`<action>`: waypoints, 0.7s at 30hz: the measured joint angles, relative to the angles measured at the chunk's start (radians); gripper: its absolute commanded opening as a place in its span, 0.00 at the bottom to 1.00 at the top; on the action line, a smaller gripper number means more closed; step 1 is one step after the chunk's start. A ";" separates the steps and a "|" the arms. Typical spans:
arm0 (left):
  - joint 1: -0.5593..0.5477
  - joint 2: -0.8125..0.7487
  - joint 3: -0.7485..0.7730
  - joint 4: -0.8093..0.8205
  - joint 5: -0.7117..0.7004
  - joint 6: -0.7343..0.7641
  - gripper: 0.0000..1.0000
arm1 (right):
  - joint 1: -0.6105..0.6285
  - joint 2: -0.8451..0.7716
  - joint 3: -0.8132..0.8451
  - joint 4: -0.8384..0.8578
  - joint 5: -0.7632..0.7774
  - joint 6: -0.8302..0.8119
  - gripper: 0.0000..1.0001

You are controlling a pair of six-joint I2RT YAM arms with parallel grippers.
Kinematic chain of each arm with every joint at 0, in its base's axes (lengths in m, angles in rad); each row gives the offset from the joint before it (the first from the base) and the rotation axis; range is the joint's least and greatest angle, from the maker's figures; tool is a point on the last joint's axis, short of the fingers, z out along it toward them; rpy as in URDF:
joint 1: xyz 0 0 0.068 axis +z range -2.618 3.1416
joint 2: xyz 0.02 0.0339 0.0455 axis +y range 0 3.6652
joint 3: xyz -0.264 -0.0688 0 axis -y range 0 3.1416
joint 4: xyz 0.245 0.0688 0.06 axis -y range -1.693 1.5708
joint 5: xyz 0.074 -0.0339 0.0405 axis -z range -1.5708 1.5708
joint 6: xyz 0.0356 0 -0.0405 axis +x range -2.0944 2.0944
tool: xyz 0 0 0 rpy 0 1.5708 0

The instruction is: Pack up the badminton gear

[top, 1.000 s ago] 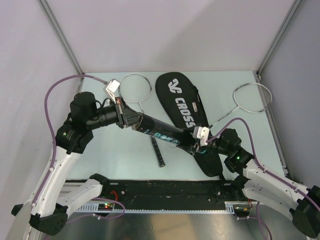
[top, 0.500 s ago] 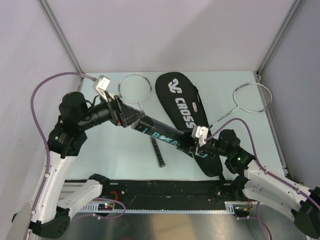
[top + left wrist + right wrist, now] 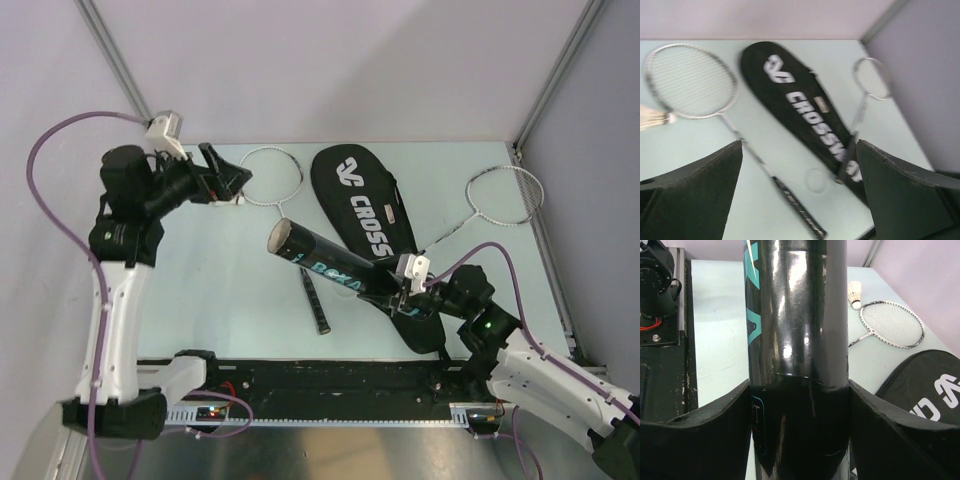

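My right gripper [image 3: 397, 293] [image 3: 799, 382] is shut on the lower end of the black tube [image 3: 320, 262] [image 3: 795, 315], holding it tilted above the table with its open mouth toward the left. The left gripper [image 3: 225, 180] [image 3: 799, 145] hovers open and empty at the back left, over one racquet [image 3: 272, 175] [image 3: 690, 80]. The black CROSSWAY bag [image 3: 365, 215] [image 3: 805, 105] lies flat in the middle. A second racquet [image 3: 505, 195] [image 3: 871, 77] lies at the back right. One white shuttlecock [image 3: 652, 119] [image 3: 855, 292] rests beside the first racquet's head.
The first racquet's black handle [image 3: 315, 305] lies on the table under the tube. A small clear round disc [image 3: 815, 180] sits on the table by the bag's edge. Grey walls close in the left, back and right sides. A black rail [image 3: 330, 385] runs along the near edge.
The left gripper was shut at the tube's mouth; it has opened and drawn back up to the far left. The right gripper keeps the tube, staying in about the same place.
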 measured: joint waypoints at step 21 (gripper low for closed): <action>0.306 0.935 0.243 0.001 -0.122 0.198 0.80 | 0.024 -0.071 -0.006 0.029 -0.063 0.052 0.06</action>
